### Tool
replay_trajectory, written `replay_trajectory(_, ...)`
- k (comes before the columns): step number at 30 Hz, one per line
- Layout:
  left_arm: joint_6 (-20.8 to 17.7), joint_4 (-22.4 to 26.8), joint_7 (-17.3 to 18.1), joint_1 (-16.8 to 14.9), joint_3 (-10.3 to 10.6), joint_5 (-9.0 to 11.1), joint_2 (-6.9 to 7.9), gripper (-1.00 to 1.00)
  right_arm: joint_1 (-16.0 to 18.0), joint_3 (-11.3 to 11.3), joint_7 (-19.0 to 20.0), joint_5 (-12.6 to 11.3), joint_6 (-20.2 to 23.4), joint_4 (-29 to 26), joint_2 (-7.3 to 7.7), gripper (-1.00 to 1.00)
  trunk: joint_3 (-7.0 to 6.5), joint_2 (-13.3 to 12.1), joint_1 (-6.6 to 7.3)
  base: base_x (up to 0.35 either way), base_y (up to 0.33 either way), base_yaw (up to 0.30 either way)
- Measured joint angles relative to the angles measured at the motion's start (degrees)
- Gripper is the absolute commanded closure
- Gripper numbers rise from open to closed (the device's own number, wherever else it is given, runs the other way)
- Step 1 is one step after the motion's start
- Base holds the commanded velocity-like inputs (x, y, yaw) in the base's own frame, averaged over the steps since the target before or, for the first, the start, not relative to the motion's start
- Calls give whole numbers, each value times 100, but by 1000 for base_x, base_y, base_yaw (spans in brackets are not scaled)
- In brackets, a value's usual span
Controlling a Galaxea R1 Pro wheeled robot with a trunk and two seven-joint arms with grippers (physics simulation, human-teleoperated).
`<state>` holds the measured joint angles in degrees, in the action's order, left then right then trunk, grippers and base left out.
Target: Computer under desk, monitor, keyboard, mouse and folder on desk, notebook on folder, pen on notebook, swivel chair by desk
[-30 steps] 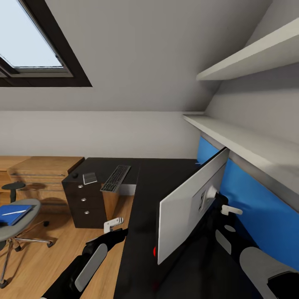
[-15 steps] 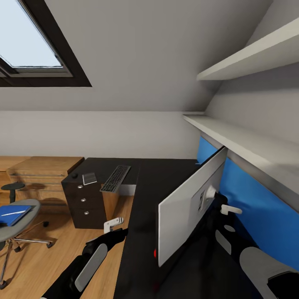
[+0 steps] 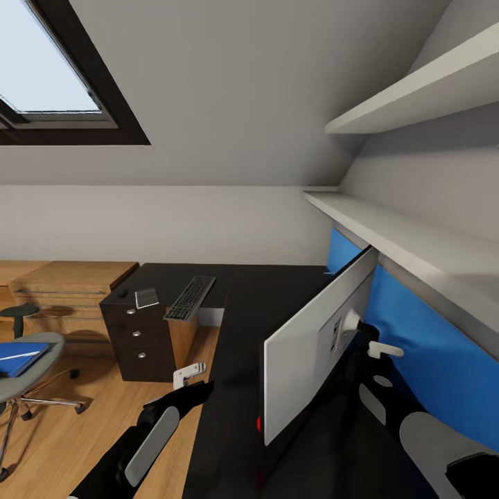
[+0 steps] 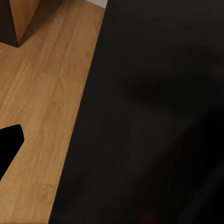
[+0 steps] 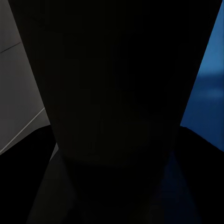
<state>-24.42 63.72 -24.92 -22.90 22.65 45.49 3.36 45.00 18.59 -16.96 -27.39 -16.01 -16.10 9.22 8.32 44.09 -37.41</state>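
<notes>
The monitor (image 3: 315,346) stood on the black desk (image 3: 229,388) near the robot, its white back turned toward the camera and its screen facing away from the blue panel (image 3: 409,326) under the long shelf (image 3: 388,235); a small red light glowed at its lower near corner. The right arm reached in behind it, the right gripper (image 3: 364,333) sitting at the mount on the white back, seemingly gripping the stand there, its two black fingers spread either side of it in the right wrist view, which was mostly dark apart from the grey monitor back and a strip of blue panel (image 5: 210,88). The left gripper (image 3: 188,374) hung just off the desk's near edge above the wood floor (image 3: 83,443); its fingers were too small to judge as open or closed, and the left wrist view gave just the glossy desk top (image 4: 154,116) beside the floorboards (image 4: 42,107). Farther along the desk's other wing, over the drawer unit (image 3: 138,339), the keyboard (image 3: 190,298) lay slanted, with the small grey notebook (image 3: 147,298) just beside it and a small dark round thing (image 3: 123,294) near that. At the left edge stood the chair (image 3: 24,360), well apart from the desk, with the blue folder (image 3: 17,357) on its seat and the pale pen (image 3: 19,354) lying across the folder. Behind it ran a low wood cabinet (image 3: 69,284), and a skylight (image 3: 48,69) was set in the sloped ceiling.
</notes>
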Motion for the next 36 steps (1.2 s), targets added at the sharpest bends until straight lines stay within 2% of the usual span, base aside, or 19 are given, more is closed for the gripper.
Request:
replay_trajectory(19,0,0,-1,2,-6,0,0,-100,0,4,0,6,0,3,-2,100,0,0,0,0,0,0)
replay_trajectory(20,0,0,-1,2,-6,0,0,-100,0,9,1,12,1,2,-2,-100,0,0,0,0,0,0)
replay_trajectory(21,0,-1,0,3,-7,0,0,-100,4,14,0,71,2,-7,-3,-100,-1,1,0,0,0,0)
replay_trajectory(36,0,-1,7,2,-4,0,0,-100,4,11,0,73,2,-14,-38,-100,-1,1,0,0,0,0)
